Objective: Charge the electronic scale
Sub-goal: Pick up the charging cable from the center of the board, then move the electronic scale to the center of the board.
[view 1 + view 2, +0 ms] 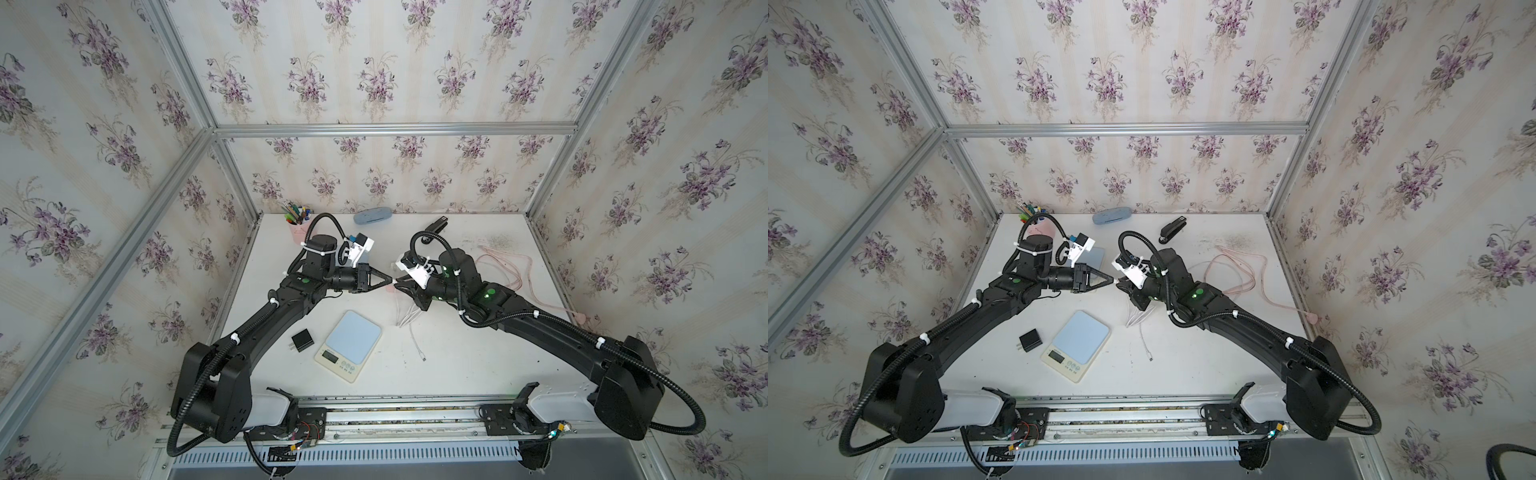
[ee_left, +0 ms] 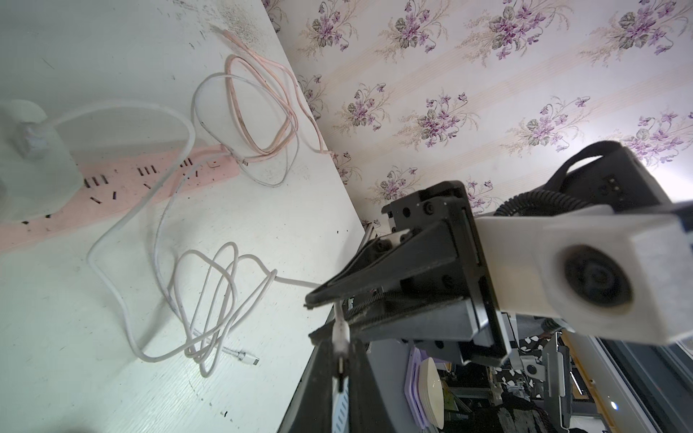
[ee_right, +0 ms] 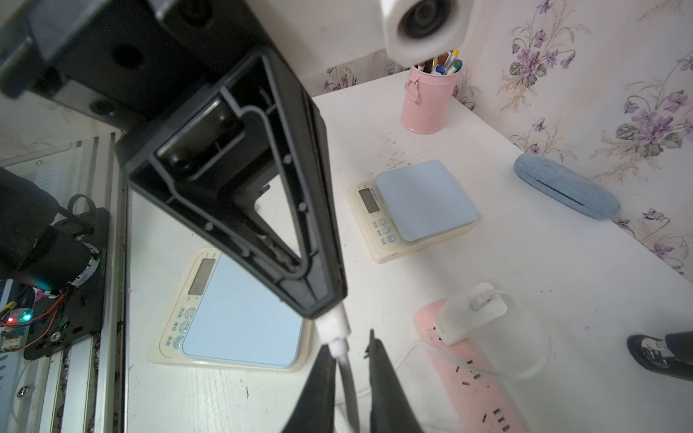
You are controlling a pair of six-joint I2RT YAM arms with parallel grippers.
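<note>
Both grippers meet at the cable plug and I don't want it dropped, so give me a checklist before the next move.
1. Left gripper shut on white cable plug: ok.
2. Right gripper open, thin white cable between its jaws: ok.
3. White square adapter seated in pink power strip: ok.
4. Cable slack untangled: not ok, looped on white table.
5. Charging port on nearer cream, blue-topped scale: cannot tell.

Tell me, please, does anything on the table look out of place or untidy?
The white cable lies in a tangled heap, its loops crossing one another. Dark specks dirty the table near the back wall. Nothing looks spilled or broken.
</note>
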